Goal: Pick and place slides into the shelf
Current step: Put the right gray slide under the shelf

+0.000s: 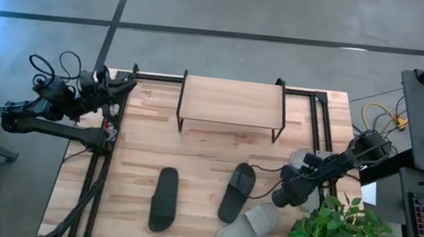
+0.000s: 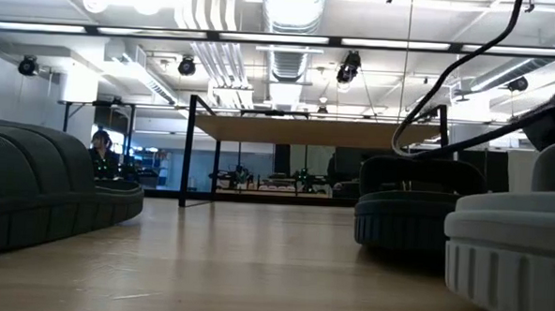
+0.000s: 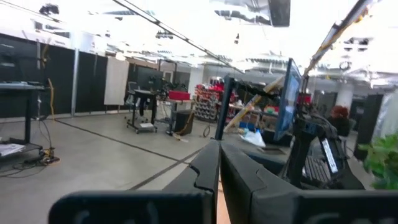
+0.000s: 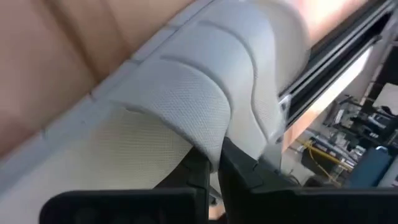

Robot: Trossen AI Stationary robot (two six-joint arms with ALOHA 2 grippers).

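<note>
Right gripper clenched on grey slide's strap; shelf lies toward eleven o'clock, left arm farther

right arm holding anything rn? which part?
Yes. The right gripper is shut on a light grey slide, pinching the edge of its wide strap. The left gripper is shut on nothing, parked at the table's left edge.

Two black slides, two light grey; light-wood shelf.
</note>
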